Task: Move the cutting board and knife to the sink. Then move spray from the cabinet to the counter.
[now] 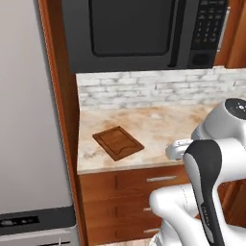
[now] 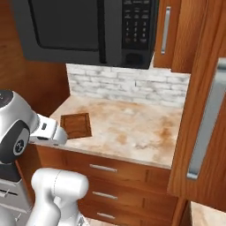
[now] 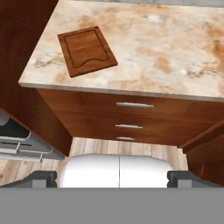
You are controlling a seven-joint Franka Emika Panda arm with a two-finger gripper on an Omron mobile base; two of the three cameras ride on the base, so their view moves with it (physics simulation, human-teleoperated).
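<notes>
While the pincer (image 3: 112,178) hangs with its fingers spread wide and nothing between them, well back from the counter's near edge and above the floor, the likely failure is in the first pickup. The flat, rectangular, dark brown wooden cutting board (image 1: 118,142) lies flush on the beige, rust-blotched stone counter (image 1: 158,127), so the fingers may skate over its thin edge or push it toward the tall wooden side panel (image 1: 62,120) at the left instead of catching it. A shallow groove runs just inside its rim, bowing inward along one side. It sits toward the counter's left end, turned askew to the front edge, below the dark microwave (image 1: 144,31).
</notes>
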